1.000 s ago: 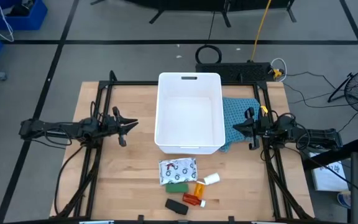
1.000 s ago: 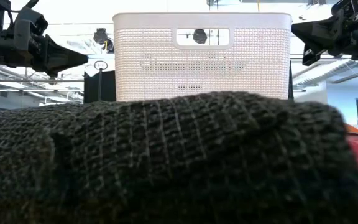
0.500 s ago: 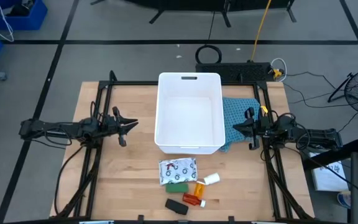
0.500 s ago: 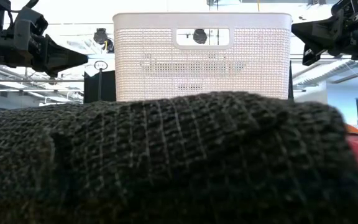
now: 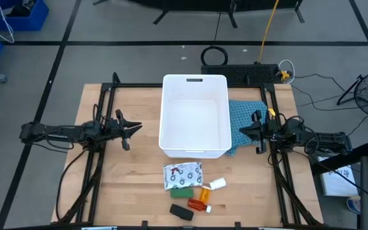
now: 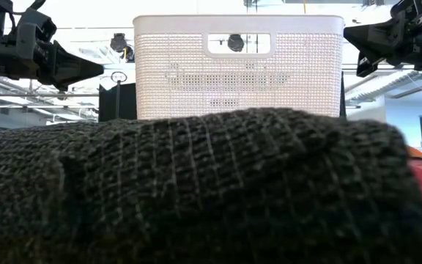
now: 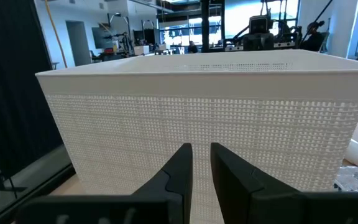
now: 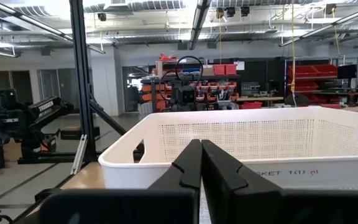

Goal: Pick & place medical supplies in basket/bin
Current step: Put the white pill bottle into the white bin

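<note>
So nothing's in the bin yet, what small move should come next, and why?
Probably the left gripper should swing toward the supplies, perhaps the packet. The bin looks empty, the items lie together at the table's near edge, and both grippers, the right shut, hang beside the bin holding nothing.

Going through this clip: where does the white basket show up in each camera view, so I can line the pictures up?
High view: white basket at table centre, between the two arms.
Low view: basket stands upright at top centre, behind a dark knitted item that fills the foreground.
Left wrist view: its perforated side wall fills most of the picture.
Right wrist view: rim and interior across the middle.
Shared landmark: the basket's slot handle, also facing the low camera.
</note>
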`<state>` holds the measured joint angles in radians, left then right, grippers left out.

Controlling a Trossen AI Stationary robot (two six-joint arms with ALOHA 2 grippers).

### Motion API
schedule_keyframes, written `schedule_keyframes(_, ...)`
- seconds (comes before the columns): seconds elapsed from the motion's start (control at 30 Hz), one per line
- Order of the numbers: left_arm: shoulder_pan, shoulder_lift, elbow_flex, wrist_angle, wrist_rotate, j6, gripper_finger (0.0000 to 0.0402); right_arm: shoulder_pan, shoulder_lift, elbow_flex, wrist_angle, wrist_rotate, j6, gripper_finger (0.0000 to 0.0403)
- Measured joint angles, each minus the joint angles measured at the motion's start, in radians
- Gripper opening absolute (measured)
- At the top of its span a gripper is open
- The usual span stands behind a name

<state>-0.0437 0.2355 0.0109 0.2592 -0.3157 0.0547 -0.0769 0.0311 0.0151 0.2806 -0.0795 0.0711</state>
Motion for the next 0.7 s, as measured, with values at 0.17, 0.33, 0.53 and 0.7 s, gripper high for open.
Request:
schedule_keyframes(0.17,0.0,0.0,0.0,0.046,0.0,0.0,0.0063,0.0,0.0,0.0,0.0,0.0,0.039,0.0)
schedule_keyframes(0.33,0.0,0.0,0.0,0.069,0.001,-0.096,0.0063,0.0,0.0,0.0,0.0,0.0,0.041,0.0)
schedule_keyframes(0.53,0.0,0.0,0.0,0.066,0.002,-0.418,0.0063,0.0,0.0,0.0,0.017,0.001,0.03,0.0)
schedule_keyframes(0.7,0.0,0.0,0.0,0.065,0.001,-0.424,0.0063,0.0,0.0,0.0,0.047,0.001,-0.011,0.0)
